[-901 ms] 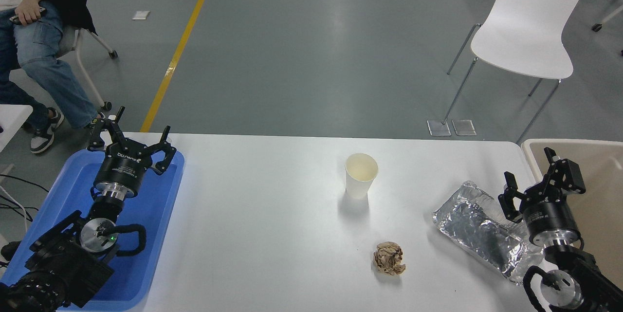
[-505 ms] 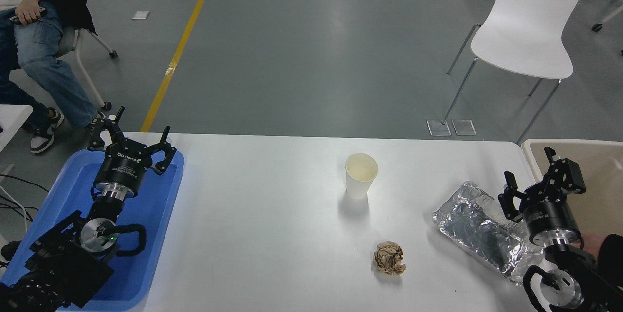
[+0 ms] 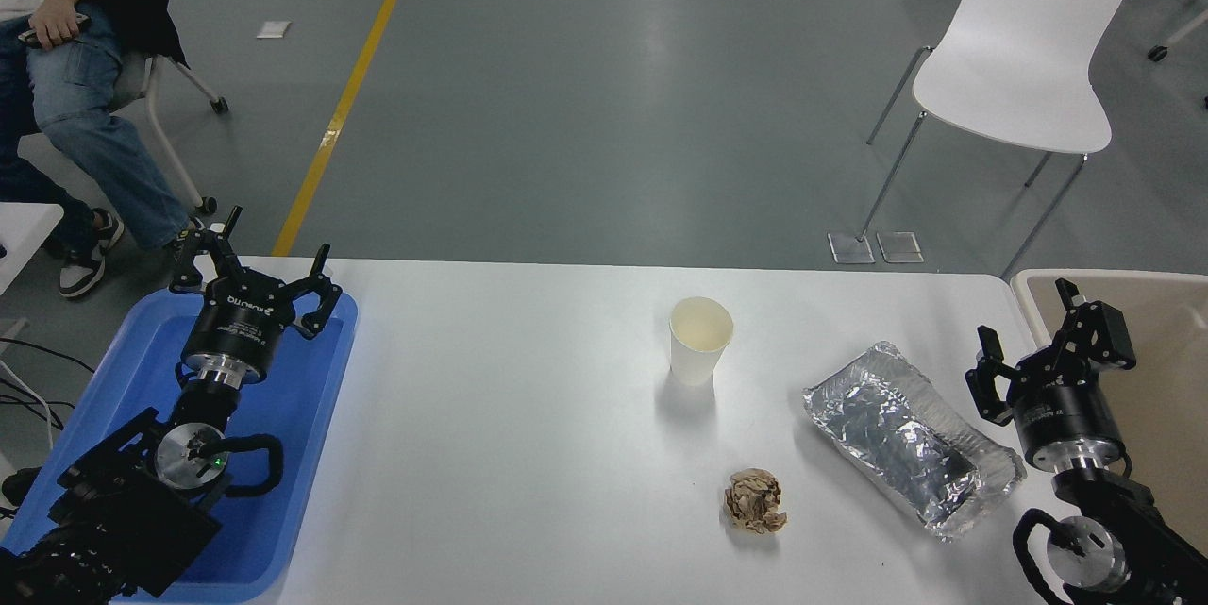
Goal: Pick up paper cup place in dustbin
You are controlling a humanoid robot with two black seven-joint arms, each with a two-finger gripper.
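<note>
The white paper cup (image 3: 700, 340) stands upright near the middle of the white table (image 3: 510, 416), with nothing touching it. The beige dustbin (image 3: 1156, 369) shows at the right edge, beyond the table's end. My right gripper (image 3: 1024, 327) is open and empty, hovering at the table's right edge in front of the dustbin, well right of the cup. At the lower left my left gripper (image 3: 257, 258) is parked open over the blue tray (image 3: 293, 454).
A crinkled silver foil tray (image 3: 911, 440) lies between the cup and my right gripper. A crumpled brown paper ball (image 3: 755, 501) sits near the front. A person sits at the top left, and a white chair (image 3: 1024, 58) stands beyond the table.
The foil tray has shifted left, out from under my right gripper. Something skin-coloured showed briefly at the right edge half a second ago and is gone. The cup has not moved.
</note>
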